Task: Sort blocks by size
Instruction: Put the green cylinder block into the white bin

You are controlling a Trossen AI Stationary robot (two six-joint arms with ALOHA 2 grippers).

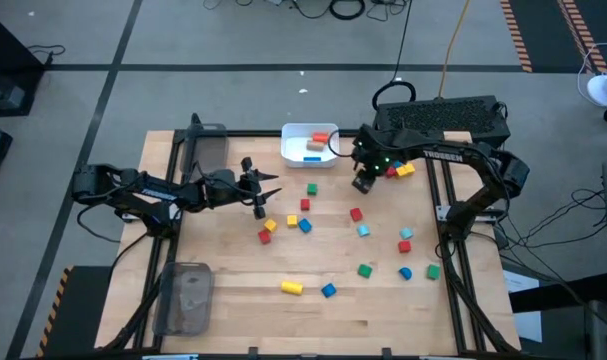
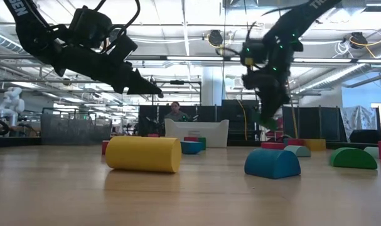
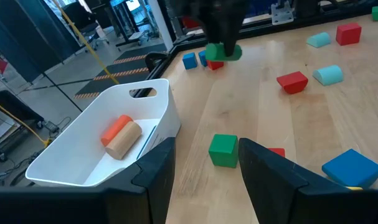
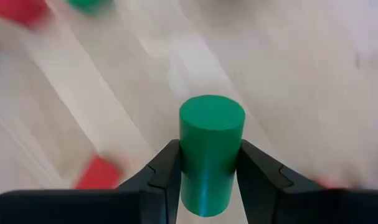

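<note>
My right gripper (image 1: 363, 183) hangs above the table's far middle, just right of the white bin (image 1: 289, 150), shut on a green cylinder (image 4: 211, 149). That cylinder also shows under the dark gripper in the left wrist view (image 3: 223, 52). My left gripper (image 3: 204, 180) stands open and empty above the table's left half, pointing toward the bin (image 3: 170, 118). An orange block (image 3: 116, 126) and a tan cylinder (image 3: 124, 140) lie in the bin. Other blocks lie on their sides across the table, among them a green cube (image 3: 223, 150) and a yellow cylinder (image 2: 143, 154). My right gripper pinches the green cylinder's curved side (image 4: 211, 163) between its two fingers (image 4: 166, 174). The fingers come from above, pointing steeply down, and lie across the cylinder. Its round free end (image 4: 212, 116) sticks out beside the fingertips. The cylinder is lifted clear of the table.
Two clear grey trays sit along the left edge, one far (image 1: 208, 145) and one near (image 1: 186, 298). Red, blue, green and yellow blocks are scattered over the middle and right of the table (image 1: 383, 245). A person (image 2: 176, 112) sits beyond the far edge.
</note>
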